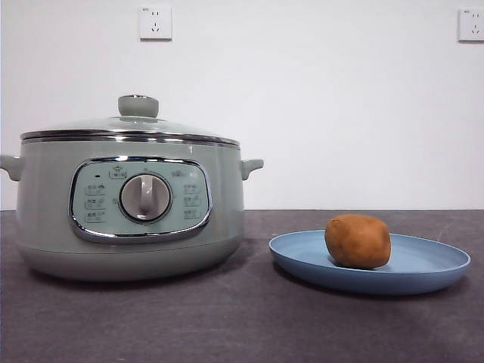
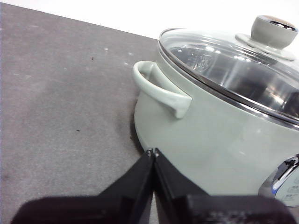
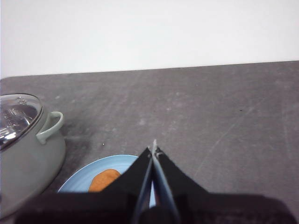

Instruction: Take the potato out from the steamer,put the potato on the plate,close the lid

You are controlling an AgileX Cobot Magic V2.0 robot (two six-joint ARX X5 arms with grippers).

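The left gripper (image 2: 153,151), jaws pressed together and holding nothing, hangs beside the steamer (image 2: 210,144), near its side handle (image 2: 159,88). The right gripper (image 3: 154,148), jaws also together and empty, hangs short of the plate (image 3: 100,169) and higher up. On the dark grey surface (image 1: 227,318), the steamer (image 1: 128,204) carries the lid (image 1: 128,125) seated on its rim. The plate (image 1: 431,265) lies just beside it, apart, with the potato (image 1: 358,240) resting on it. Two wall sockets (image 1: 155,23) sit behind
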